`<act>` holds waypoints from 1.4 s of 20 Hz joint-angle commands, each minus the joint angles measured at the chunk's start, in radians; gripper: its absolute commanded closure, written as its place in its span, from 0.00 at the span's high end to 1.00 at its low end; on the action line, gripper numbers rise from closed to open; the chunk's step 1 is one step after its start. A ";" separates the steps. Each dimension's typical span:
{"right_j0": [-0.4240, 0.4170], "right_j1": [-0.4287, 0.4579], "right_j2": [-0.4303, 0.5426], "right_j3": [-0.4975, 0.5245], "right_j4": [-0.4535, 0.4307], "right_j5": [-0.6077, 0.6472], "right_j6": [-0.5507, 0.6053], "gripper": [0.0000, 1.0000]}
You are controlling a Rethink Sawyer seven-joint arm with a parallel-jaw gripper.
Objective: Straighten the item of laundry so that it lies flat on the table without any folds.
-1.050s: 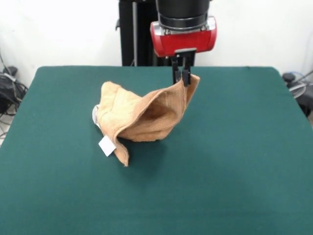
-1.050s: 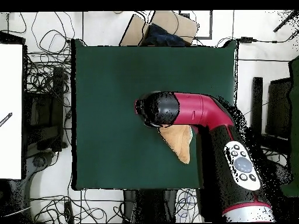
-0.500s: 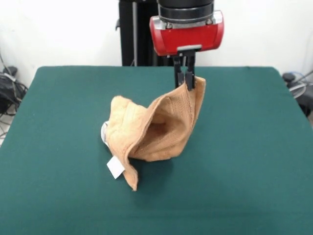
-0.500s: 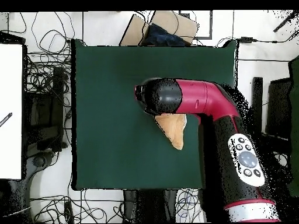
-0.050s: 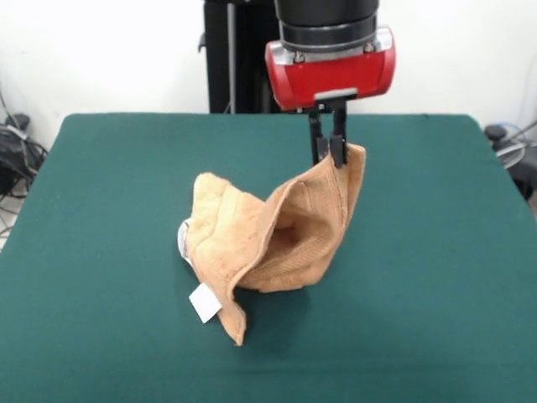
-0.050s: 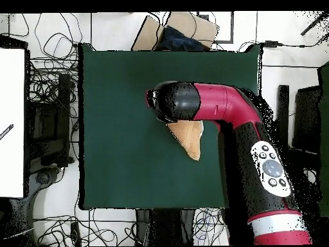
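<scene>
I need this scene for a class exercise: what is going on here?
A red and black robot arm has its hand shut on one corner of an orange-tan towel, holding that corner up above the green table. The rest of the towel sags in folds onto the table, with a white tag at its low end. It is not yet flat.

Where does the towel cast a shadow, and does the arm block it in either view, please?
Front view: the towel, pinched by the gripper, casts a soft shadow on the table below it; overhead view: the arm hides most of it.
</scene>
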 commanded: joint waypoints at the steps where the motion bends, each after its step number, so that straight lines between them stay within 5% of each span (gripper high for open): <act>1: -0.021 0.026 0.082 0.064 -0.003 0.018 -0.078 0.00; 2: -0.023 0.025 0.084 0.068 -0.003 0.016 -0.076 1.00; 13: -0.017 0.018 0.072 0.068 -0.008 0.025 -0.055 1.00; 28: -0.030 -0.111 -0.013 0.284 0.060 -0.044 0.123 1.00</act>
